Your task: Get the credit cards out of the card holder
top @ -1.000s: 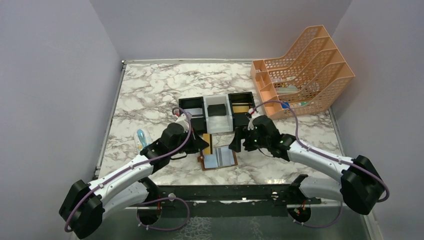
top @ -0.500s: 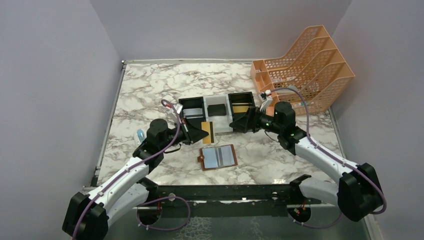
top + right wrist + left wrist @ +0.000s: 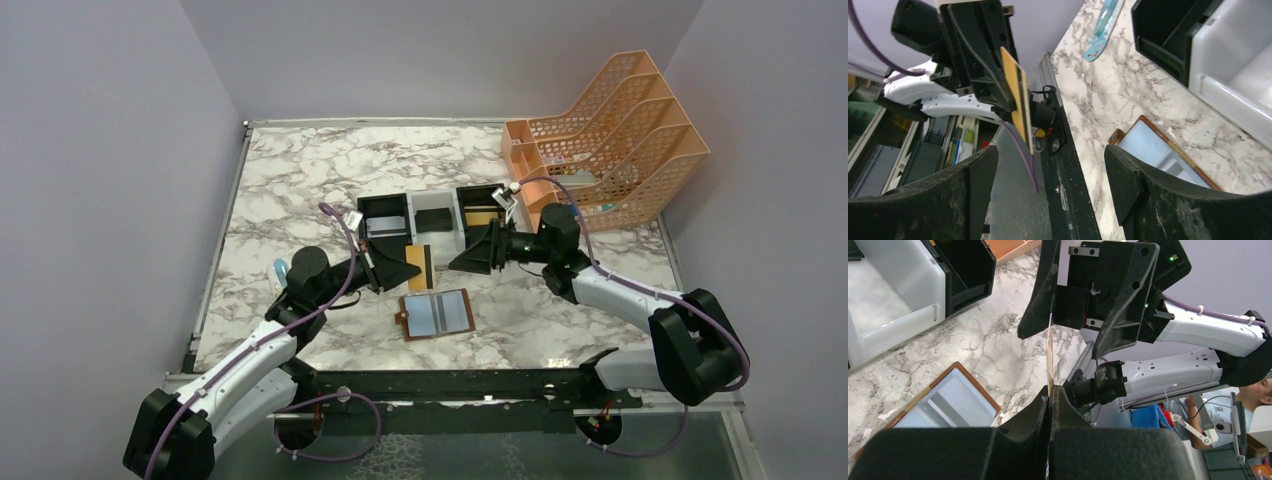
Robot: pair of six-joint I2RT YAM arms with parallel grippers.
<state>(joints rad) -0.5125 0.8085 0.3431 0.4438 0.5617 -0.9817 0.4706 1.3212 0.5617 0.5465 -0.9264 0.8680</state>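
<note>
The left fingers (image 3: 402, 266) clamp the gold card (image 3: 415, 267) on edge above the table (image 3: 300, 190), between the open wallet (image 3: 437, 314) lying flat and the three-part tray (image 3: 409, 233), whose compartments hold a grey card (image 3: 384, 228), a black block (image 3: 434, 219) and a gold-tan piece (image 3: 482, 217); the right fingers (image 3: 463, 262) stand spread, facing the card, gripping nothing.

Gold-tan card (image 3: 418, 266), 1 black stripe. Brown wallet (image 3: 437, 314) at its 6 o'clock, pale blue pockets. White table (image 3: 300, 180), grey marble veins. Black-and-white tray (image 3: 384, 202). Orange lattice rack (image 3: 620, 130).
</note>
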